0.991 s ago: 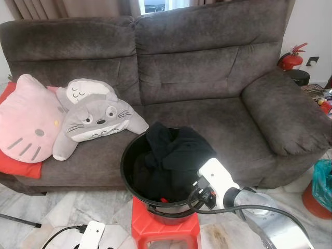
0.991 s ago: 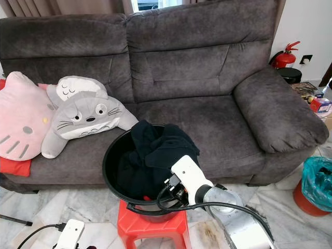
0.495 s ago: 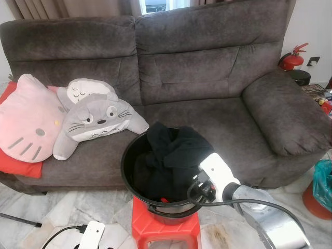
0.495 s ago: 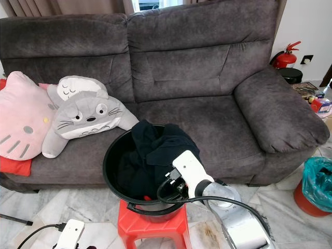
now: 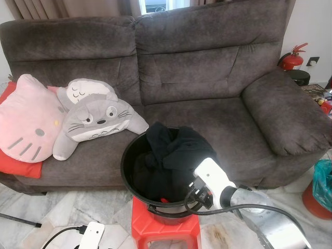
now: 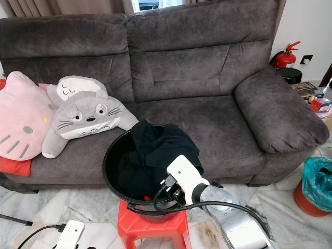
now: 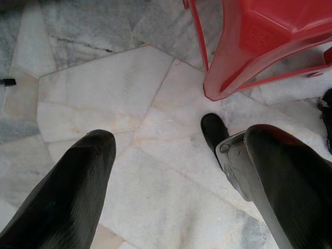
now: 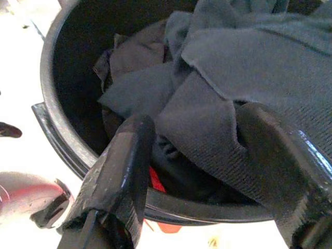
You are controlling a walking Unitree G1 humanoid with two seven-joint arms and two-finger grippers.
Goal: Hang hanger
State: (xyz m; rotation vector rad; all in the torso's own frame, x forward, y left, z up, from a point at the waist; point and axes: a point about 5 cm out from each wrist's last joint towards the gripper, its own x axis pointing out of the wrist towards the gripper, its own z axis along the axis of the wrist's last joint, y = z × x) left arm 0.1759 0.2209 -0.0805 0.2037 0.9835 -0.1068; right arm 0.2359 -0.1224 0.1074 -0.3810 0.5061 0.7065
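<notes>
Hanger, likely the red plastic sliver [image 8: 154, 181] under limp black clothes [image 5: 174, 153] in black round bucket [image 5: 127, 155]: light, stiff; right claw [image 8: 194, 155] fingers apart above it; grab exposed bar.

The marble floor [image 5: 62, 212] had a red stool [image 5: 165, 228] on it, right in front of the sofa [image 5: 207, 104]. A black bucket [image 5: 129, 155] full of dark clothes [image 5: 174, 150] sat on the stool. My white left gripper [image 5: 91, 236] with its cable was above the floor. On the sofa seat were a pink cushion [image 5: 26, 122] and a grey plush [image 5: 98, 116].
</notes>
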